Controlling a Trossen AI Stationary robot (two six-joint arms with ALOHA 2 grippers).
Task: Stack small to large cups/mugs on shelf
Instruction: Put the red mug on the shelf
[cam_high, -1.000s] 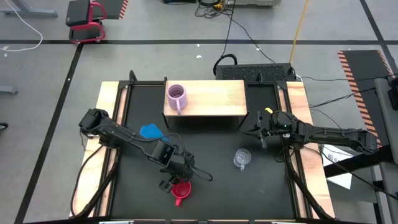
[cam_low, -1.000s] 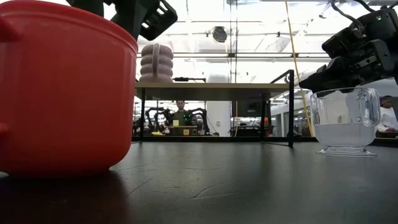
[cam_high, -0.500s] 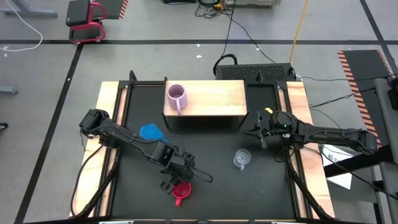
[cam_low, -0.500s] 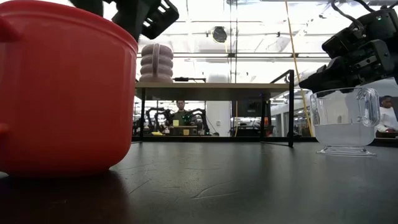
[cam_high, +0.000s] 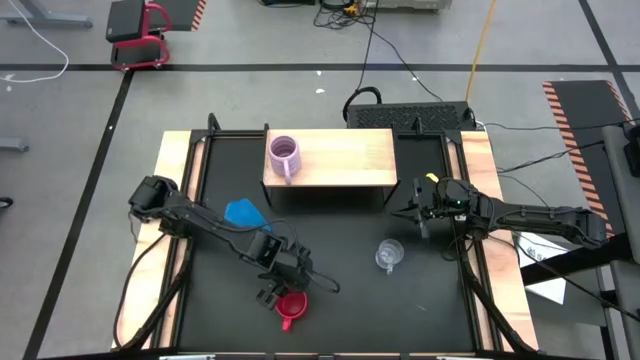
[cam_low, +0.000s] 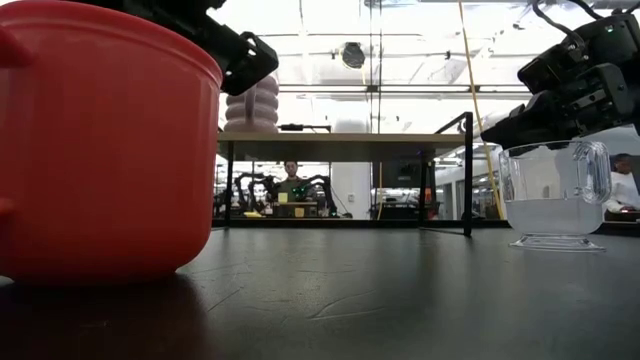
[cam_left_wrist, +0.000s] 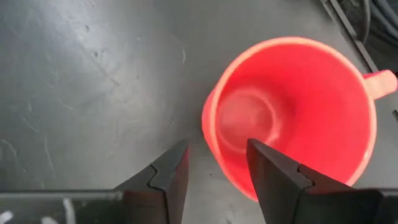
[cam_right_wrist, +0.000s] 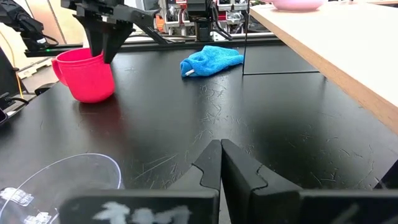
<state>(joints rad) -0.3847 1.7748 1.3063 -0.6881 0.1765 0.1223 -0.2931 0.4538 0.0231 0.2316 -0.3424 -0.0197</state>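
The worktop (cam_high: 330, 250) is viewed from overhead and from surface level — the red mug (cam_low: 105, 145) is shared by all views.

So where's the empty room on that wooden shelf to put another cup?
The shelf is bare everywhere right of the lilac mug, which sits at its left end. The left end effector crowds the red mug on the tabletop.

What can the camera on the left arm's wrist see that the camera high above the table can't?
Only the left wrist view shows the inside bottom of the round red mug and the open left gripper straddling its rim, one finger inside. Only the high view shows the pale lilac mug on the light wooden shelf, the clear glass cup, the blue cloth and the right gripper. Both show the red mug on the black tabletop.
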